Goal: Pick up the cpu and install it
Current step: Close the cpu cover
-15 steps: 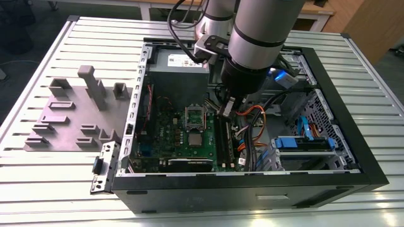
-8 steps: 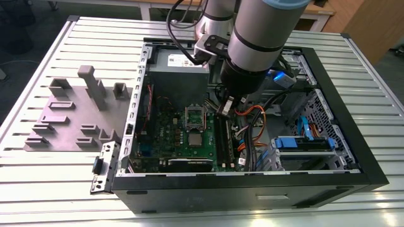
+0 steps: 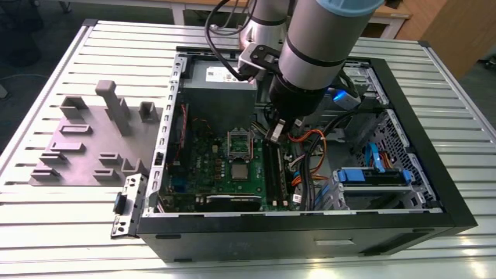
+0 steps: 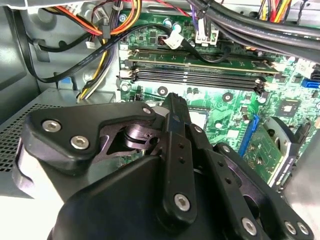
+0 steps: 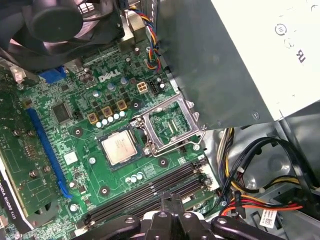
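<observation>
One cpu (image 5: 120, 147) shows, gripper (image 5: 172, 220) half cut off.

Soft, even overhead light is falling across the slatted desk (image 3: 69, 221) in the exterior view, leaving only faint shadows beside the grey holder blocks (image 3: 93, 139). The interior of the computer case (image 3: 419, 174) is sitting darker, its lower wall going nearly black. In the first wrist view the motherboard (image 5: 85, 145) is showing crisp and evenly lit, the cpu (image 5: 120, 148) giving off a mild sheen, while the fan (image 5: 55, 22) is smearing out of focus. In the second wrist view the gripper (image 4: 172, 107) is looming dark and slightly soft.
</observation>
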Robot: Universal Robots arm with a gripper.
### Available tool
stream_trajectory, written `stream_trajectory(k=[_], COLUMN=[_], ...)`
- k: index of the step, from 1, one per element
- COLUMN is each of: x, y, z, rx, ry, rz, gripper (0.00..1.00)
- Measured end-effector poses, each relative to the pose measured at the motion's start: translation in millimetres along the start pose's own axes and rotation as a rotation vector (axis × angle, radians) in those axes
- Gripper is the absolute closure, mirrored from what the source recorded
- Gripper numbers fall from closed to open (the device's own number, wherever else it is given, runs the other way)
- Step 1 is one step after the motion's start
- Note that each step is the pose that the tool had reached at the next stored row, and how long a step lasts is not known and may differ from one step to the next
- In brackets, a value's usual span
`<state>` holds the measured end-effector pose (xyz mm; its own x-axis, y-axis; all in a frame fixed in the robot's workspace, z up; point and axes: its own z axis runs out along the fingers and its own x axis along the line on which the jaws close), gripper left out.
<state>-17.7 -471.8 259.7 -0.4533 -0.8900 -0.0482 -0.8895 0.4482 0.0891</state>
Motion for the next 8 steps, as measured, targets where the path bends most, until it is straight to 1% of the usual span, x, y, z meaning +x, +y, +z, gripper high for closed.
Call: stream_trajectory(k=[2,5,8], x=[-0.6,-7.7,-9.4], y=[0.2,3.5,4.1], z=[0.7,5.6,10.4], rx=[-0.0001,-0.0001,0.001], ry=[-0.0003,-0.0004,-0.0022], rz=[0.0,0.001,0.022], gripper=[0.89,0.89,0.89])
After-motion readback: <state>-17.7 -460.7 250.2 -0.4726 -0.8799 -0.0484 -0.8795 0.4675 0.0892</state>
